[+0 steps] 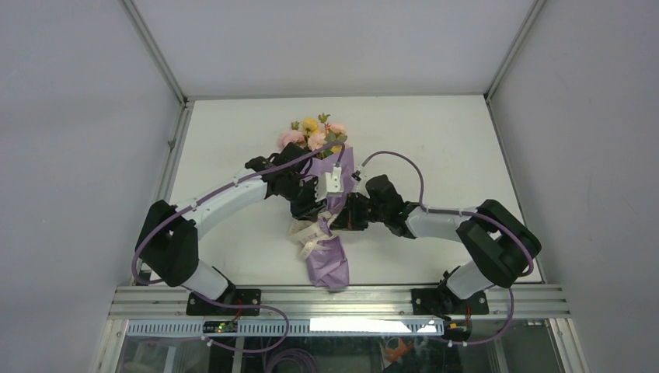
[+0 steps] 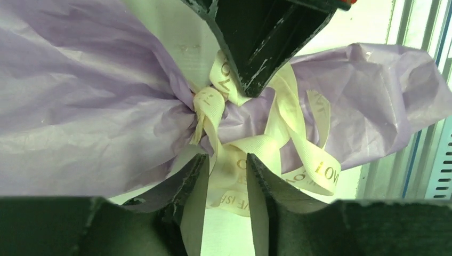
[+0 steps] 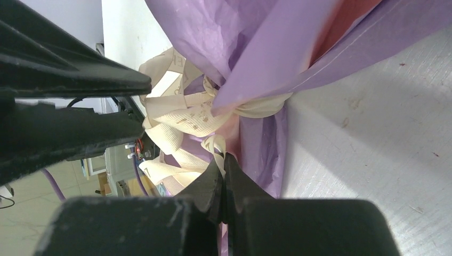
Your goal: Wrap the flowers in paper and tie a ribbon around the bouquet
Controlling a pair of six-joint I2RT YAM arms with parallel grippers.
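From the top external view, a bouquet (image 1: pixel 329 260) of a lilac-purple crinkly paper (image 1: pixel 343 167) cone is lying on the white table (image 1: pixel 435 140) between the two arms. Its wide end is pointing away from the bases. The yellow, pink and orange flowers (image 1: pixel 315 136) are sticking out of that far end. A cream fabric ribbon (image 1: pixel 309 233) is looping around the waist of the cone and spilling to its left. The white-and-black left arm (image 1: pixel 225 194) and the right arm (image 1: pixel 443 221) are both reaching in to that waist from opposite sides.

In the left wrist view, the left gripper (image 2: pixel 226 162) is standing partly open. Its two black fingers (image 2: pixel 193 181) are sitting apart, with a flat strand of ribbon lying in the gap, not squeezed. The ribbon is cinching the paper into a gathered neck just beyond, with printed loops hanging to the right. The right gripper (image 2: pixel 244 89) is pointing at a slant into the knot from the top of the view.

In the right wrist view, the right gripper's fingers (image 3: pixel 205 184) are pressing tightly together. A twisted strand of ribbon is running straight into their tips. The knot is sitting just past them against the paper, whose pink inner side is showing at the top. The left gripper's parted fingers are filling the left edge.
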